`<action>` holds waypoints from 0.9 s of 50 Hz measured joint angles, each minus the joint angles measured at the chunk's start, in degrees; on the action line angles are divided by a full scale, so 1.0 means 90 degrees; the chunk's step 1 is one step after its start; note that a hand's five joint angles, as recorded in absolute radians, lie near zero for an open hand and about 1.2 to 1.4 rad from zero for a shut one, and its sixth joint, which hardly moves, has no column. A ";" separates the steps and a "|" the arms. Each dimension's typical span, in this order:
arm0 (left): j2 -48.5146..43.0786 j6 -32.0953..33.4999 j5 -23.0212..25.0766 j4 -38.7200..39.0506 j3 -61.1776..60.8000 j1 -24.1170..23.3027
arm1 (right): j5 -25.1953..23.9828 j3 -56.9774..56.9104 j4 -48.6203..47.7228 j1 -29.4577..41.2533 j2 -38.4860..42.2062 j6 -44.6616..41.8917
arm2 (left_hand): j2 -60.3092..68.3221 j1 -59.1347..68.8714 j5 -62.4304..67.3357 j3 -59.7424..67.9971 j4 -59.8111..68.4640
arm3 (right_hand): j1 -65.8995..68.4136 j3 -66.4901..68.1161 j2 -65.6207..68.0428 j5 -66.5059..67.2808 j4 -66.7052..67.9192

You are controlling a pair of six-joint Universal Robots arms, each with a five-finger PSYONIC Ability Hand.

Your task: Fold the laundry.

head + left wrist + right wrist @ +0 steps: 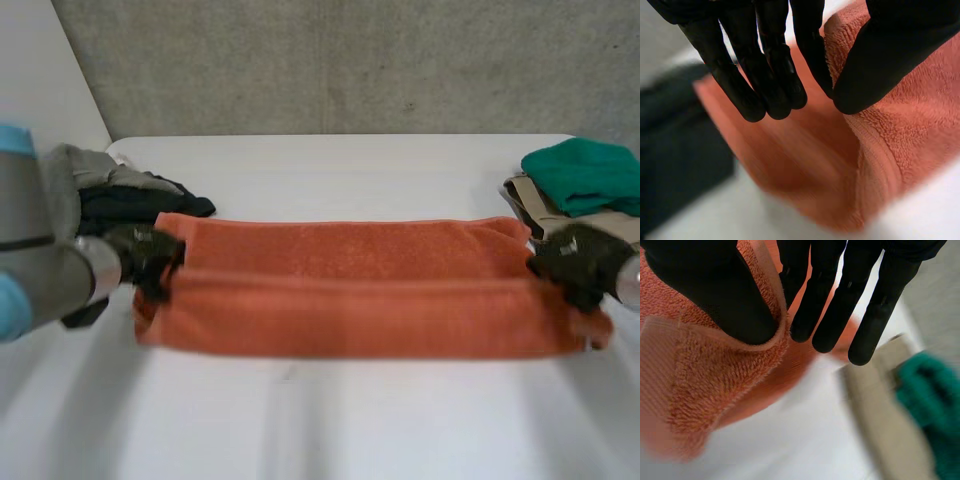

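I hold the orange towel [350,300] lengthwise on the worktop [330,420], left hand [145,258] pinching one short end, right hand [578,260] pinching the other. The long fold looks midway; next calls for carrying both ends over evenly.

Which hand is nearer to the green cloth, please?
Right. The right hand pinches one end of the towel close beside the green cloth; the left hand pinches the opposite end, by the dark clothes.
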 measured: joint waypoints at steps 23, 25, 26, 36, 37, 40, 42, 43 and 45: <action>-0.2828 -0.0809 -0.1999 0.0359 0.4711 -0.0814 | 0.0791 -0.3654 -0.3681 0.1244 0.3418 0.1426 | -0.0228 -0.0057 -0.0058 -0.0154 -0.0179 | -0.1172 -0.1484 -0.1453 -0.1498 -0.1491; -0.3028 -0.0709 -0.2063 0.0353 0.4992 -0.0865 | 0.0819 -0.3956 -0.3669 0.1257 0.3672 0.1417 | -0.1511 -0.1328 -0.1189 -0.1314 -0.1358 | -0.3337 -0.3598 -0.3637 -0.3694 -0.3582; -0.3113 -0.0653 -0.2089 0.0348 0.5126 -0.0891 | 0.0842 -0.4132 -0.3652 0.1263 0.3816 0.1416 | -0.3044 -0.3263 -0.2839 -0.2962 -0.3022 | -0.4692 -0.4827 -0.4899 -0.4951 -0.4795; -0.2808 -0.0442 -0.2075 0.0363 0.5272 -0.1033 | 0.1183 -0.4619 -0.3486 0.1255 0.3996 0.1878 | -0.6307 -0.6070 -0.5999 -0.6221 -0.6311 | -0.5766 -0.6260 -0.6162 -0.6176 -0.6280; -0.2744 -0.0438 -0.2066 0.0374 0.5222 -0.1027 | 0.1211 -0.4598 -0.3463 0.1250 0.3948 0.1937 | -0.6309 -0.6070 -0.5999 -0.6221 -0.6311 | -0.5766 -0.6260 -0.6162 -0.6176 -0.6281; -0.2369 -0.0427 -0.1986 0.0467 0.4868 -0.0967 | 0.1347 -0.4402 -0.3203 0.1215 0.3594 0.2272 | -0.6308 -0.6070 -0.5999 -0.6221 -0.6311 | -0.5766 -0.6260 -0.6162 -0.6176 -0.6280; -0.2063 -0.0431 -0.1878 0.0566 0.4524 -0.0894 | 0.1413 -0.4203 -0.2850 0.1181 0.3272 0.2493 | -0.6307 -0.6070 -0.5999 -0.6221 -0.6311 | -0.5766 -0.6260 -0.6163 -0.6175 -0.6281; -0.1959 -0.0434 -0.1828 0.0599 0.4397 -0.0867 | 0.1431 -0.4097 -0.2634 0.1160 0.3112 0.2587 | -0.6307 -0.6070 -0.5999 -0.6221 -0.6311 | -0.5766 -0.6260 -0.6162 -0.6176 -0.6281; -0.1663 -0.0448 -0.1645 0.0700 0.4006 -0.0780 | 0.1442 -0.3836 -0.2029 0.1097 0.2720 0.2784 | -0.6307 -0.6070 -0.5999 -0.6221 -0.6311 | -0.5766 -0.6260 -0.6163 -0.6176 -0.6281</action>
